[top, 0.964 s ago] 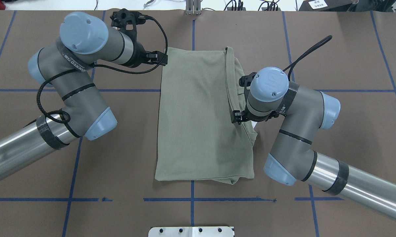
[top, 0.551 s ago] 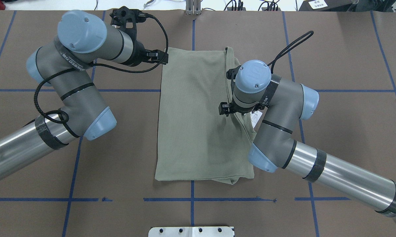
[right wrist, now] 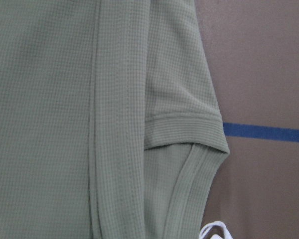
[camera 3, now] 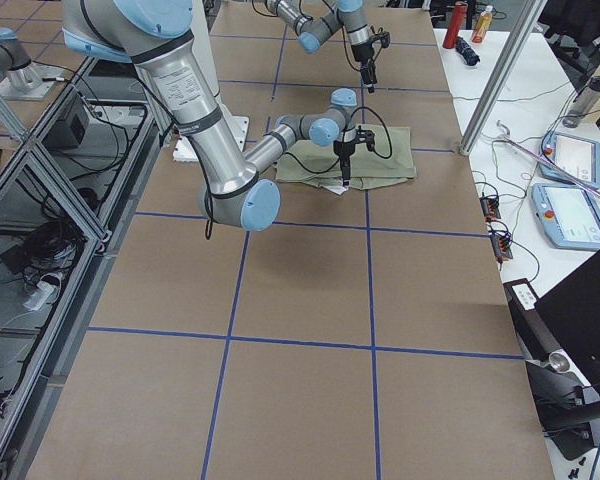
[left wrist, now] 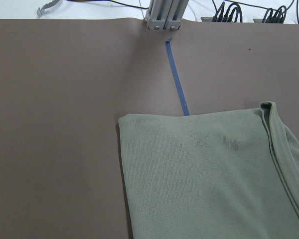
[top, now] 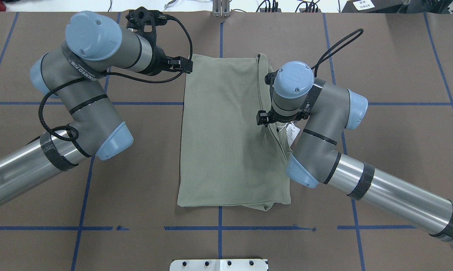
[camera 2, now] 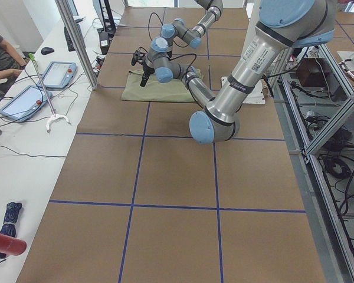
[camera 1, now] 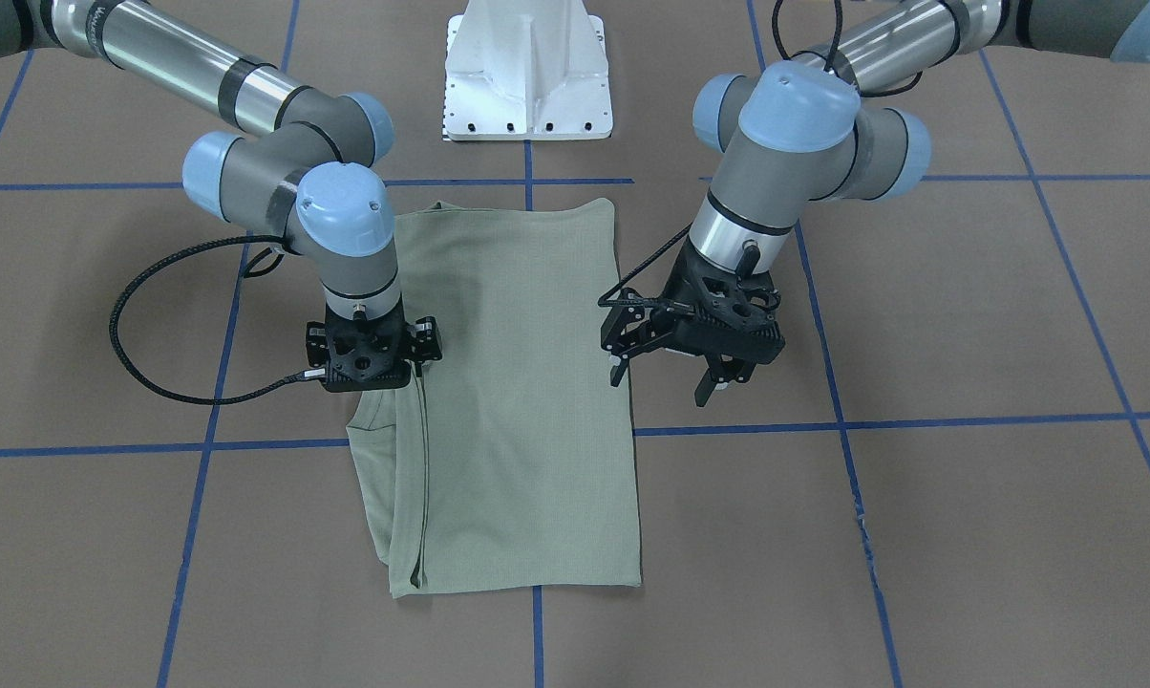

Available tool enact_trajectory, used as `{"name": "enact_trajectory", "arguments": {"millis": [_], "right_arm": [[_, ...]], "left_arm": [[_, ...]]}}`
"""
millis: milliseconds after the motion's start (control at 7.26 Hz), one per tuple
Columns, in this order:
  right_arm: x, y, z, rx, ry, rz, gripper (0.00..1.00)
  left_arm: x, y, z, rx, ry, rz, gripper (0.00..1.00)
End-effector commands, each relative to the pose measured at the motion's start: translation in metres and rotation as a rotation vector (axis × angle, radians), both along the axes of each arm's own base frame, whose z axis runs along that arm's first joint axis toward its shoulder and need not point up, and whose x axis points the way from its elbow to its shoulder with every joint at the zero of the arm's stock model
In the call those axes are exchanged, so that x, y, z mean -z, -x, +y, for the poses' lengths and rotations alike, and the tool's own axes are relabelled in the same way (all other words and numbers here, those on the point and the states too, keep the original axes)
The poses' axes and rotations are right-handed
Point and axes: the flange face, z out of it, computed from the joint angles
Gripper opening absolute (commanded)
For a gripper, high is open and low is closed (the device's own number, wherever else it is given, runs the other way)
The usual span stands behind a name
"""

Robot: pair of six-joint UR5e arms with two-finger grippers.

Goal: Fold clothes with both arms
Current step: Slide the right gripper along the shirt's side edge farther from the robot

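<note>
The sage-green shirt (top: 226,131) lies flat on the brown table, folded into a tall rectangle; it also shows in the front view (camera 1: 518,401). Its collar and sleeve cuff sit along the edge on my right (right wrist: 189,129), with the white tag (top: 292,133) sticking out there. My left gripper (camera 1: 663,380) is open and empty, raised just beside the shirt's far left corner (left wrist: 124,122). My right gripper (camera 1: 367,368) points straight down over the shirt's right edge near the collar. Its fingers are open.
The white pedestal base (camera 1: 527,72) stands at the robot's side of the table. Blue tape lines (top: 219,228) grid the brown surface. An aluminium post (top: 221,7) stands at the far edge. Tablets and cables (camera 2: 59,73) lie beyond the far edge.
My right arm swung left over the shirt's right edge, then eased back a little right and farther away. The shirt and my left arm have hardly moved.
</note>
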Motion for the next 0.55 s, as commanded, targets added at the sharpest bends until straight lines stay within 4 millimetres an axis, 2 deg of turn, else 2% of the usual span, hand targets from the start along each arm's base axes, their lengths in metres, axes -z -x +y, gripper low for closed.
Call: {"name": "enact_trajectory", "arguments": {"millis": [0,275,413], "right_arm": [[-0.007,-0.004,-0.005,0.004,0.001,0.01,1.0],[-0.012,-0.01,-0.009,0.008,-0.001,0.015,1.0],[-0.028,-0.015,-0.008,0.028,-0.007,0.034,1.0]], "left_arm": [[0.001,0.0,0.0,0.0,0.0,0.001,1.0],[0.001,0.0,0.0,0.0,0.0,0.001,1.0],[0.001,0.0,0.0,0.0,0.0,0.001,1.0]]}}
